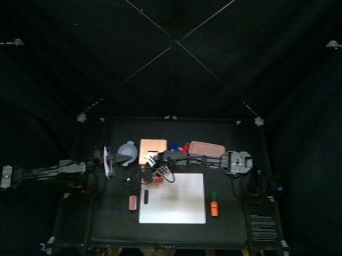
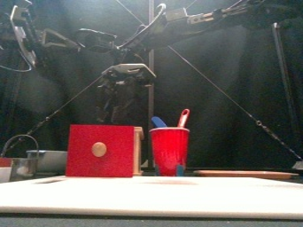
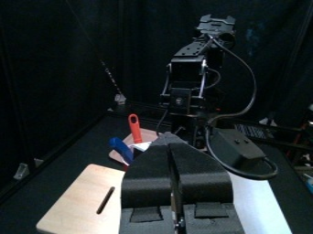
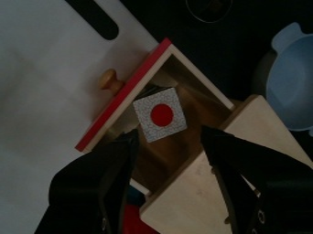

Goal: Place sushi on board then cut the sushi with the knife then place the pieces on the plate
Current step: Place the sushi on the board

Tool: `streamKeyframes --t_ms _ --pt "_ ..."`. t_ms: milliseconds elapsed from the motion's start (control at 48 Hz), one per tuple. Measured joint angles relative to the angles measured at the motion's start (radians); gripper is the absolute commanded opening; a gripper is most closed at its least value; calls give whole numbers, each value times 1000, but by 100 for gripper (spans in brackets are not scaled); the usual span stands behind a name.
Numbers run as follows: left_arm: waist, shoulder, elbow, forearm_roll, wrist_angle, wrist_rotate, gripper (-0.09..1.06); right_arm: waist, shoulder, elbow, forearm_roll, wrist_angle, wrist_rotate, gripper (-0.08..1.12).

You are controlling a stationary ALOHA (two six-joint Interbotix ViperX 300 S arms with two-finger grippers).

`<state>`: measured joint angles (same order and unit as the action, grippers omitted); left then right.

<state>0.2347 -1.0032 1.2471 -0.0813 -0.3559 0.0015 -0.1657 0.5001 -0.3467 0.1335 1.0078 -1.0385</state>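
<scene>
The wooden box (image 4: 263,137) has its drawer pulled out, red drawer front (image 4: 123,96) toward the white cutting board (image 4: 49,55). A sushi piece (image 4: 159,111), white-faced with a red centre, lies inside the drawer. My right gripper (image 4: 169,174) hangs open just above it, one jaw on each side, not touching. In the front view the right gripper (image 2: 124,84) is above the box (image 2: 101,151). The red cup (image 2: 169,149) with a blue and a red knife stands beside the box. My left gripper (image 3: 178,187) hovers shut and empty at the table's left.
A blue-grey bowl (image 4: 294,73) sits behind the box on the left. The pink tray (image 2: 249,174) lies at the back right. Two small reddish toys (image 1: 134,202) (image 1: 214,208) flank the board (image 1: 171,197).
</scene>
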Motion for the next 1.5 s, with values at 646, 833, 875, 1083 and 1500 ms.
streamKeyframes --t_ms 646,833,875,1083,1500 --pt "0 0 0 -2 0 0 7 5 34 -2 -11 -3 3 75" --pt "0 0 2 0 0 0 7 6 35 -2 -11 -3 3 69" --pt "2 0 5 0 0 0 7 5 35 -3 -11 -3 6 69" --pt "2 0 6 -2 0 0 7 6 35 -23 -23 9 17 69" --pt "11 0 5 -3 0 2 7 6 -34 -101 -52 64 137 68"
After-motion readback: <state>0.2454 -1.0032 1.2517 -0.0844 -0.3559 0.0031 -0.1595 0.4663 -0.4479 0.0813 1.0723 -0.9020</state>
